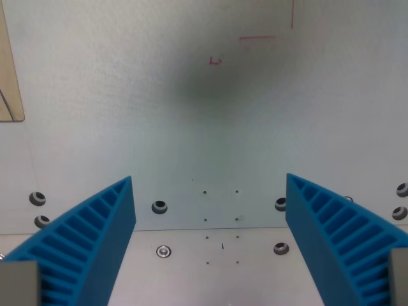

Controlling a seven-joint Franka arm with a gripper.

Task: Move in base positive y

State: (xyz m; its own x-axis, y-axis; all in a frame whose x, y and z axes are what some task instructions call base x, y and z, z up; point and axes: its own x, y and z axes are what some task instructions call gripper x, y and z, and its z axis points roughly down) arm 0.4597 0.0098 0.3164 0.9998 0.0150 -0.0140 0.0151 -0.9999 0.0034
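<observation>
In the wrist view my gripper (210, 185) looks straight down at a pale grey table top (191, 115). Its two blue ribbed fingers (95, 229) stand wide apart at the lower left and lower right, with nothing between them. The gripper is open and empty. Its shadow lies as a dark blur on the table near the top middle.
Thin red marks (255, 38) are drawn on the table at the top. A tan wooden piece (9, 70) shows at the left edge. A metal plate (210, 255) with bolts and screw holes (159, 206) lies along the bottom.
</observation>
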